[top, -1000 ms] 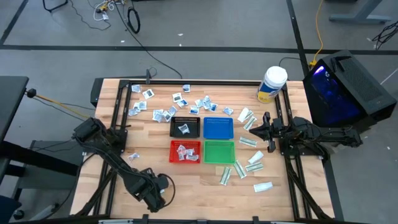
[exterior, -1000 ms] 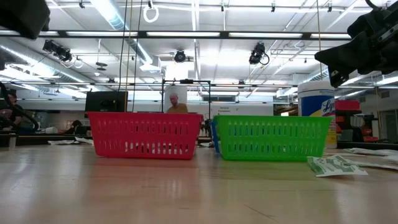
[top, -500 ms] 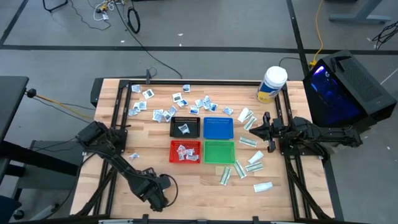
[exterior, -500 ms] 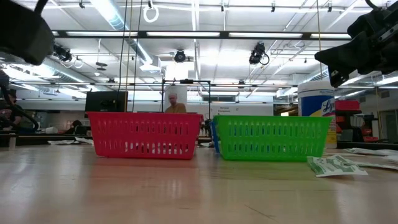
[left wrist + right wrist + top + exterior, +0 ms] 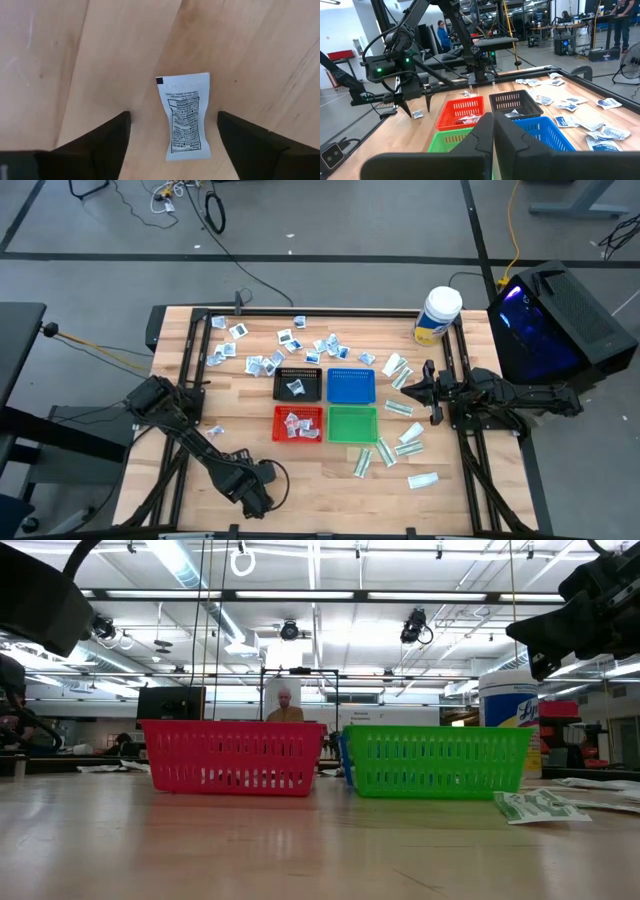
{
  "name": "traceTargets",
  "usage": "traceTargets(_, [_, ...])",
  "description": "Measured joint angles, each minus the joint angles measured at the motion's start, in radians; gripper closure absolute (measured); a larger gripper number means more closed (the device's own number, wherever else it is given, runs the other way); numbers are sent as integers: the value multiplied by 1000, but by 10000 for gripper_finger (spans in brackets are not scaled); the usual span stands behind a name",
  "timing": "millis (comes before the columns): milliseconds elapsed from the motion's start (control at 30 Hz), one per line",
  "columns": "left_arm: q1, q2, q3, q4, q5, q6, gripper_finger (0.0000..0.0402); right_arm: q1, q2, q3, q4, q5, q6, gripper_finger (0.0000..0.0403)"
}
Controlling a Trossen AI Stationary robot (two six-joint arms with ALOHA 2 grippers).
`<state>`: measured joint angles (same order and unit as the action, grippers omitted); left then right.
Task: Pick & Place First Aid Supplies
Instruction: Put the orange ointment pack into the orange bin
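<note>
left wrist view: a single white packet point(image 5: 185, 116) with dark print lies flat on the wooden table point(image 5: 100, 60), right between the left gripper's point(image 5: 172, 135) two dark fingers point(image 5: 102, 140).
step in hand: judged to be the pick of this stray packet, which sits alone on the near left part of the table, well apart from the trays.
how to do it well: keep the packet centred between the fingers, come straight down so both tips reach the wood on either side, and close across its narrow width; it is thin and flat, so a shallow pinch would likely slide off.
left gripper state: fingers spread apart, one on each side of the packet, nothing held yet.
left arm pose: in the high view it is stretched along the near left edge, wrist bent down over the table point(image 5: 255, 492).
right gripper state: fingers point(image 5: 475, 145) pressed together, empty.
right arm pose: parked at the right side of the table point(image 5: 425, 385), beside the narrow white-and-green packets point(image 5: 400, 408).
other supplies: squarish packets scattered along the far side point(image 5: 290, 345); some already in the red tray point(image 5: 298, 424) and the black tray point(image 5: 297, 384).
</note>
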<state>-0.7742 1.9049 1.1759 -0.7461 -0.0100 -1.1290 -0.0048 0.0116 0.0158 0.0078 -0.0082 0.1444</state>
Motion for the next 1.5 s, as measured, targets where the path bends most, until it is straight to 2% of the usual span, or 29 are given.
traceTargets(533, [-1, 4, -2, 8, -1, -1, 234, 0, 0, 0, 0, 0, 0, 385])
traceTargets(800, [-1, 4, -2, 12, -2, -4, 282, 0, 0, 0, 0, 0, 0, 385])
traceTargets(933, [-2, 4, -2, 13, -12, -4, 291, 0, 0, 0, 0, 0, 0, 385])
traceTargets(1267, [-2, -13, -4, 11, -22, 0, 283, 0, 0, 0, 0, 0, 0, 385])
traceTargets(1500, [-2, -68, -6, 0, -90, 0, 283, 0, 0, 0, 0, 0, 0, 385])
